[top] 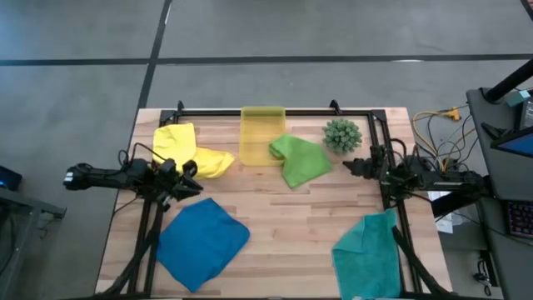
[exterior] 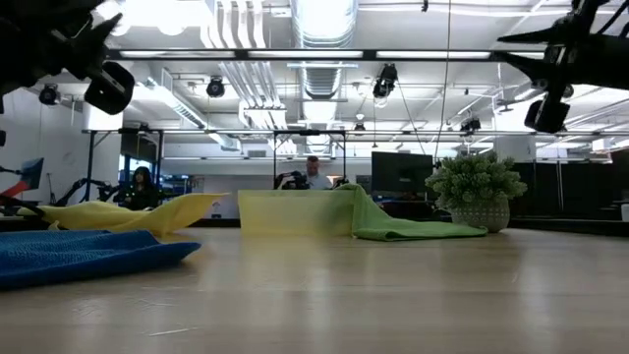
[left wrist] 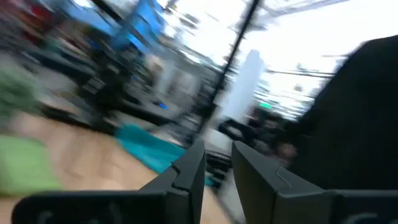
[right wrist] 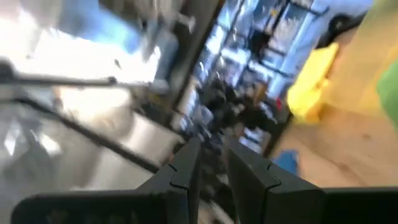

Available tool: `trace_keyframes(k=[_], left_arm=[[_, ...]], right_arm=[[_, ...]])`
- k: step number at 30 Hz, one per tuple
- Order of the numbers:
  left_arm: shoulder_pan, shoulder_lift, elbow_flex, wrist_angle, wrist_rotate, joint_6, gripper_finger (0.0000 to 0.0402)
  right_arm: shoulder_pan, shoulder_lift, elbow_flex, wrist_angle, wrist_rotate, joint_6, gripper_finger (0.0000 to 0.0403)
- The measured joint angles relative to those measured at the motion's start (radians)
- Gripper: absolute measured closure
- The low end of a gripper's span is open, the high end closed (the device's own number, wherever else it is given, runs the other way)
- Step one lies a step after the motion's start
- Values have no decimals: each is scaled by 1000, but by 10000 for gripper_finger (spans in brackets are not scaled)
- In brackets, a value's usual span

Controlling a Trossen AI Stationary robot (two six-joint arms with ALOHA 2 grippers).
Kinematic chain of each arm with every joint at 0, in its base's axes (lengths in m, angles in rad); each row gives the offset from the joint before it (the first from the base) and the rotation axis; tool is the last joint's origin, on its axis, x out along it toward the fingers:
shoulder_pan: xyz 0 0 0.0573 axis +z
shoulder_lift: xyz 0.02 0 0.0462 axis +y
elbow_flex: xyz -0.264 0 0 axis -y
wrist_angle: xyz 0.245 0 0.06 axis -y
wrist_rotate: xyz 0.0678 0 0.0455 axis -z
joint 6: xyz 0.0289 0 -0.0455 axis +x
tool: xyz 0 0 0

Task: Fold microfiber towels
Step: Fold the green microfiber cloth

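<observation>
Left gripper (top: 190, 171) beside crumpled yellow microfiber towel (top: 187, 150), fingers nearly together, gripping nothing; right gripper (top: 351, 167) alike, near spiky green plant (top: 342, 134). Translucent yellow-green plastic bin (top: 262, 127) with lime green towel (top: 298, 159) draped over its edge. Royal blue towel (top: 200, 240), teal towel (top: 366, 254) at near edge; teal missing from low view.

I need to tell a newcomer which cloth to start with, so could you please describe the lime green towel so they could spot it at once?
Find the see-through yellow bin at the far edge of the wooden table. The lime green towel lies beside it, one corner draped over the bin's wall, with the small spiky plant on its other side. It is the only green cloth.
</observation>
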Motion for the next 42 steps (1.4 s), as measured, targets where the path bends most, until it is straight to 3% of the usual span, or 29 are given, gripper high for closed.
trace_keyframes(k=[2,6,9,12,15,19,24,31,34,38,42], left_arm=[[0,0,0,31,-68,-19,334],[0,1,0,164,-218,-341,334],[0,-3,0,264,-383,-375,334],[0,-4,0,350,-539,-387,334],[0,-5,0,406,-621,-378,334],[0,-5,0,428,-707,-294,334],[0,-3,1,423,-748,-253,334],[0,4,12,420,-751,-179,334],[0,31,59,420,-740,-165,334],[-1,120,162,388,-642,-98,334],[-1,235,346,100,-574,-91,334]], right_arm=[[0,7,0,40,128,48,335],[0,28,0,139,406,87,335],[0,55,0,211,506,79,335],[2,95,0,292,474,43,335],[2,168,14,374,397,35,335],[2,332,151,377,354,-38,335],[2,649,414,377,329,-325,335],[2,1040,749,342,328,-879,335],[2,1129,879,166,328,-950,335],[2,1195,1062,-298,309,-966,335],[2,1245,1216,-739,105,-968,335]])
